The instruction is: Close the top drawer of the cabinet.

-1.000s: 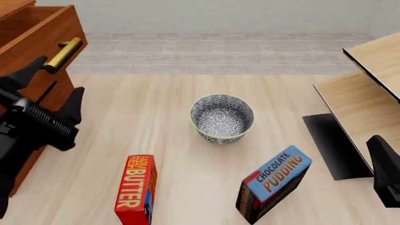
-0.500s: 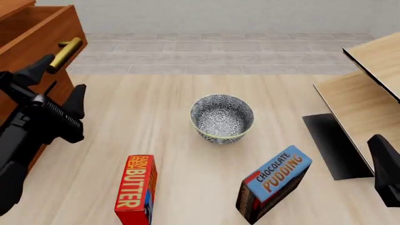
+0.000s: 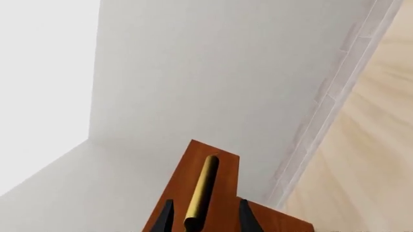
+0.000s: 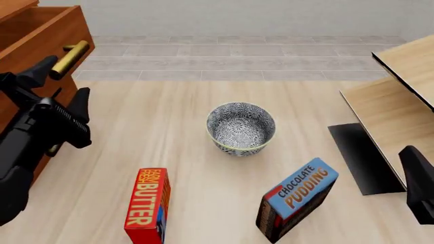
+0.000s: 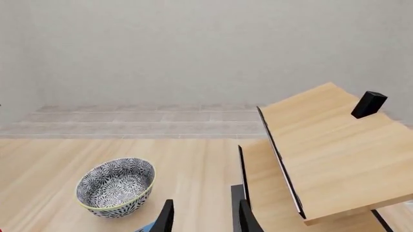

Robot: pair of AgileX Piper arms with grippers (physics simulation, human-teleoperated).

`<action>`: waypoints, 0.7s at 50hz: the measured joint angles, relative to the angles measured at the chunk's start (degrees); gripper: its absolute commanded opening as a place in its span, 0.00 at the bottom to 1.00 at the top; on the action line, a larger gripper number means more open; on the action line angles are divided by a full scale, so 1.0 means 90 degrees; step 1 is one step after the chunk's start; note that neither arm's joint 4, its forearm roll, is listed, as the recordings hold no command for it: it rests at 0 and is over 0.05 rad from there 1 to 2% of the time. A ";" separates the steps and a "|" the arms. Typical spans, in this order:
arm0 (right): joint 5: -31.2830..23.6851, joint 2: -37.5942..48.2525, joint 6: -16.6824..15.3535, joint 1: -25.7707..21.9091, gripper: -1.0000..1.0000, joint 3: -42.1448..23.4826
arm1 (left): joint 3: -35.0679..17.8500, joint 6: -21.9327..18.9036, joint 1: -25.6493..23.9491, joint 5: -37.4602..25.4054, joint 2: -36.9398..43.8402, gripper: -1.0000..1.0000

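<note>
The cabinet [image 4: 66, 87] stands at the left edge of the table. Its top drawer [image 4: 40, 36] is pulled out, and its brass bar handle [image 4: 70, 57] points toward the table. My left gripper [image 4: 64, 81] is open right below the handle, against the cabinet front. In the left wrist view the handle [image 3: 201, 191] lies between the two fingertips [image 3: 245, 218] of the left gripper [image 3: 205, 221], in front of the drawer front [image 3: 223, 208]. My right gripper [image 5: 204, 218] is open and empty; it shows only partly at the front view's lower right [image 4: 418, 190].
A patterned bowl [image 4: 241, 127] sits mid-table, also in the right wrist view [image 5: 116, 186]. A red butter box [image 4: 147, 206] and a blue chocolate pudding box [image 4: 297, 198] stand near the front. Pale wood furniture with black edges [image 4: 393, 96] fills the right side.
My left gripper has risen and moved forward along the cabinet front, closer to the brass handle. The right arm, the bowl and the boxes have not moved.
</note>
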State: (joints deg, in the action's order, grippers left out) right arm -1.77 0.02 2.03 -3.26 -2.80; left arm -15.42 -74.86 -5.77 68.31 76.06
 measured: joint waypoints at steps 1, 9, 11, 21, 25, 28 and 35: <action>0.0001 0.0000 0.0000 0.0000 1.00 -0.0001 | -0.0003 -0.0007 0.0005 0.0009 0.0015 1.00; 0.0013 0.0000 -0.0002 -0.0007 1.00 0.0005 | -0.0052 -0.0075 0.0057 0.0044 0.0097 1.00; 0.0016 0.0000 -0.0003 -0.0010 1.00 0.0007 | -0.0069 -0.0096 0.0075 0.0048 0.0112 1.00; 0.0003 0.0000 -0.0001 -0.0014 1.00 -0.0015 | -0.0137 -0.0187 0.0142 0.0100 0.0211 1.00; 0.0004 0.0000 0.0000 -0.0013 1.00 -0.0016 | -0.0158 -0.0224 0.0156 0.0121 0.0245 1.00; 0.0006 0.0000 0.0001 -0.0013 1.00 -0.0015 | -0.0170 -0.0239 0.0164 0.0131 0.0268 1.00; 0.0010 0.0000 0.0006 -0.0012 1.00 -0.0012 | -0.0181 -0.0265 0.0178 0.0153 0.0322 1.00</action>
State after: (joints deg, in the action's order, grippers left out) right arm -1.68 0.01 2.09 -3.37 -2.91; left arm -17.05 -77.24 -4.17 69.69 78.95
